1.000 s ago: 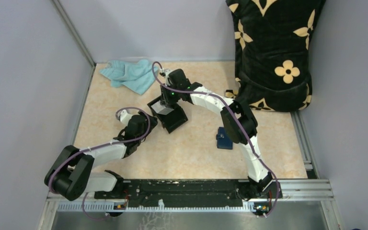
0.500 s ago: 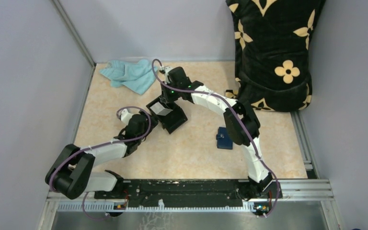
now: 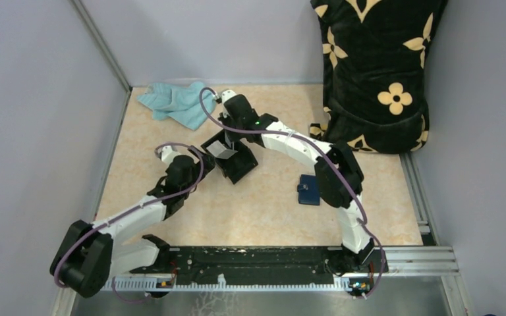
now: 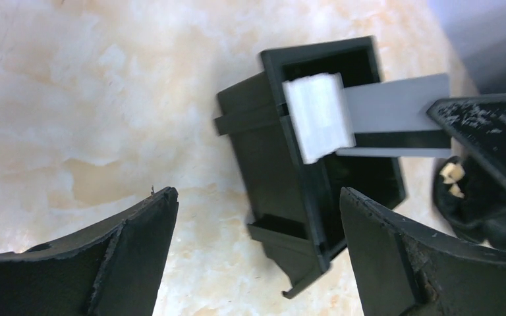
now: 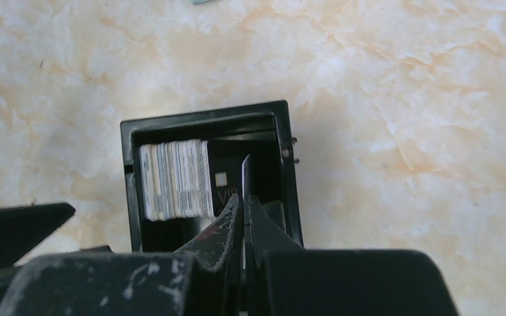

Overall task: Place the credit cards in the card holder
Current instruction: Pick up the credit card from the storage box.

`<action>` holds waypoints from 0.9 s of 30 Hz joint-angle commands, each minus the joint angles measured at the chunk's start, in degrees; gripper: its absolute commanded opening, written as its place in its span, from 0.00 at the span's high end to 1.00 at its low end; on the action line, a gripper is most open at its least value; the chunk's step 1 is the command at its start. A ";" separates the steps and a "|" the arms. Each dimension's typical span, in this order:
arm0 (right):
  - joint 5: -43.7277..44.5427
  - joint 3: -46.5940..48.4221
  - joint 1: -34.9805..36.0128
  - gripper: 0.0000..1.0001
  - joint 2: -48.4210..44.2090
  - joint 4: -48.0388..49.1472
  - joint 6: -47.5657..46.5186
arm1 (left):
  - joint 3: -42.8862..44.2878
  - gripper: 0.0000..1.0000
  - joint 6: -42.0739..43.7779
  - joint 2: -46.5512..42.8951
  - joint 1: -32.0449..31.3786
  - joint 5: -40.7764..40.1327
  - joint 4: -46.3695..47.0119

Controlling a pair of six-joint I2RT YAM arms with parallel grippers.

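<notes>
Box [image 5: 197,118] holds card stack [image 5: 174,181]; right pincer [image 5: 242,201] pinches card [image 4: 395,105].

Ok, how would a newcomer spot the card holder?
Find the flowered cushion at the table's far right. Nearer, by the right arm's elbow, lies the card holder. It is navy blue with a silver snap; the open box to its left is black.

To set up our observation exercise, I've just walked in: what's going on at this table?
The right pincer is shut on one grey card, held on edge at the open black box, where a stack of cards stands. The left pincer hangs open beside that box, holding nothing. The navy card holder lies apart on the table, with neither pincer at it.
</notes>
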 commanded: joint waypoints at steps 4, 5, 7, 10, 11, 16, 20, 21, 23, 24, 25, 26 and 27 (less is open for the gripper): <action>5.44 -3.86 0.78 1.00 -15.48 1.49 -2.11 | 1.09 0.02 14.95 -9.10 -0.27 6.56 8.00; 5.31 -4.88 0.80 1.00 -17.17 0.98 -1.66 | 1.00 0.02 16.27 -10.23 -0.31 8.41 8.79; 4.34 -7.90 0.76 1.00 -21.24 0.52 -0.77 | 0.97 0.03 18.19 -12.30 -0.28 13.14 10.44; 2.08 -15.72 0.80 1.00 -30.23 1.70 0.46 | 2.72 0.05 18.21 -14.53 -0.35 19.79 9.04; 1.35 -19.12 0.76 1.00 -33.43 2.68 0.72 | 4.04 0.05 16.88 -14.80 -0.28 21.17 6.80; 1.35 -35.12 1.89 1.00 -49.78 6.57 -0.63 | 11.58 0.09 3.59 -13.20 -0.36 30.21 -5.07; 3.86 -43.52 4.26 1.00 -60.45 7.66 -2.20 | 16.02 0.13 -9.08 -10.16 -1.46 39.56 -7.44; 5.41 -44.98 5.34 1.00 -62.44 7.97 -2.58 | 17.13 0.14 -11.74 -9.17 -2.14 41.20 -8.32; 10.03 -47.35 9.09 1.00 -65.92 8.39 -4.91 | 19.71 0.15 -16.06 -7.32 -3.86 43.80 -10.83; 12.95 -48.40 11.16 1.00 -67.10 9.10 -6.31 | 20.67 0.15 -17.74 -6.52 -4.79 44.73 -11.52; 16.46 -49.31 13.55 1.00 -68.12 9.82 -8.03 | 21.28 0.15 -19.08 -6.04 -5.76 45.61 -11.62; 19.71 -50.24 15.95 1.00 -69.08 10.64 -9.61 | 21.77 0.15 -20.63 -5.73 -6.60 45.89 -12.04; 23.49 -51.13 18.27 1.00 -69.74 11.46 -11.53 | 21.89 0.15 -22.42 -5.82 -7.23 45.97 -12.26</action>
